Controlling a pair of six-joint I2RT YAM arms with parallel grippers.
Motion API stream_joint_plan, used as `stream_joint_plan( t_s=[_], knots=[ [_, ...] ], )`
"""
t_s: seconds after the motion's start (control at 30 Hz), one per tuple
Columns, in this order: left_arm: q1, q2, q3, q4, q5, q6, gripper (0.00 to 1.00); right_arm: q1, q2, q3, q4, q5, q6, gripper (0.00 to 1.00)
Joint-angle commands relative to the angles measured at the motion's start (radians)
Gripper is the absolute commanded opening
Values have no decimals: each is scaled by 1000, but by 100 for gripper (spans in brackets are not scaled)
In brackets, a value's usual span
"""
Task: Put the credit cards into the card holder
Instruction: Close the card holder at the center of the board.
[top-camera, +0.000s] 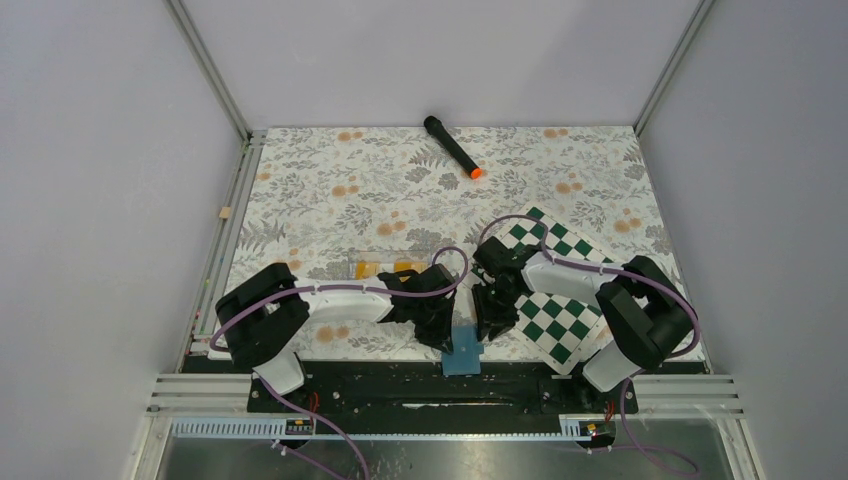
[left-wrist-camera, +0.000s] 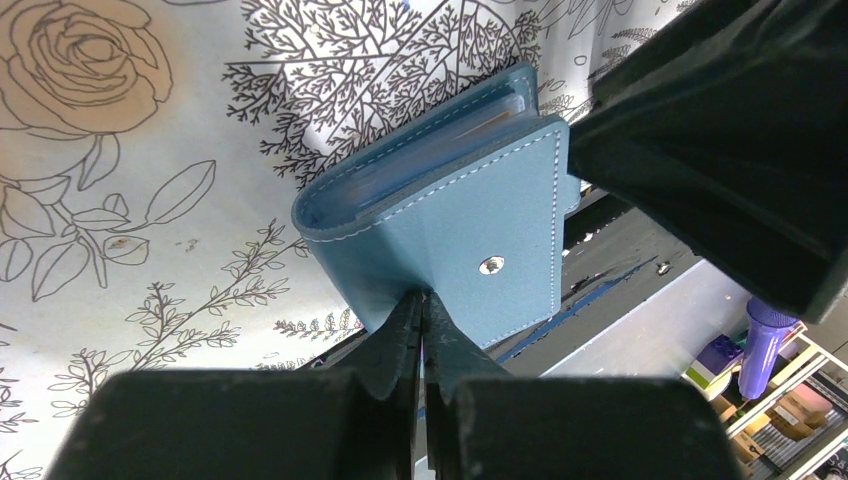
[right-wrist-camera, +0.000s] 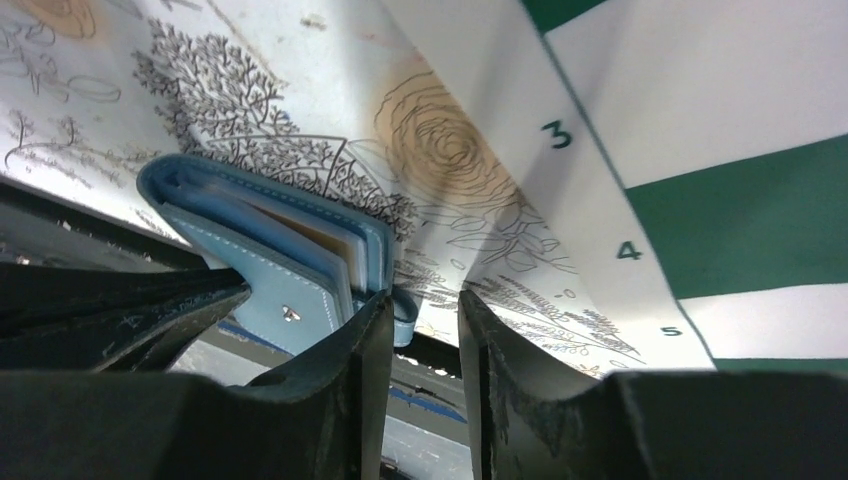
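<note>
Floral cloth (left-wrist-camera: 150, 200), card holder (left-wrist-camera: 440, 230) contents unclear

On my feed I see a floral-print table (top-camera: 330, 170); black orange-tipped microphone (top-camera: 452, 147) far back; green-and-white chessboard sheet (top-camera: 560, 325) right; orange-yellow credit cards (top-camera: 385, 267) left; blue soft card holder (top-camera: 463, 352) at near edge

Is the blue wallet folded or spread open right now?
Folded: the wallet has its covers lying closed together. Its snap stud shows bare, so probably unfastened.
</note>
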Motion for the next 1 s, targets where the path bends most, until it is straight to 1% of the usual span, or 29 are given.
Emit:
stream_joint_plan(
  t_s=[0.0,0.17,0.3,0.53,0.63,0.97],
  knots=[
    [-9,59,-13,-24,-105,34,0,25,15,-61,26,-40,-39,37],
    [-9,57,-14,-29,-109,35,0,55,51,-75,28,-62,-49,38],
    [-9,55,-15,-36,-112,35,0,60,32,-80,22,-78,-50,39],
    [-10,58,-15,-35,-112,37,0,59,-49,-66,-9,5,-18,39],
    [-10,59,-16,-37,-112,37,0,58,-52,-48,-3,41,1,38],
    [-11,54,-21,-37,-113,37,0,32,-23,10,-9,70,32,25]
  ],
)
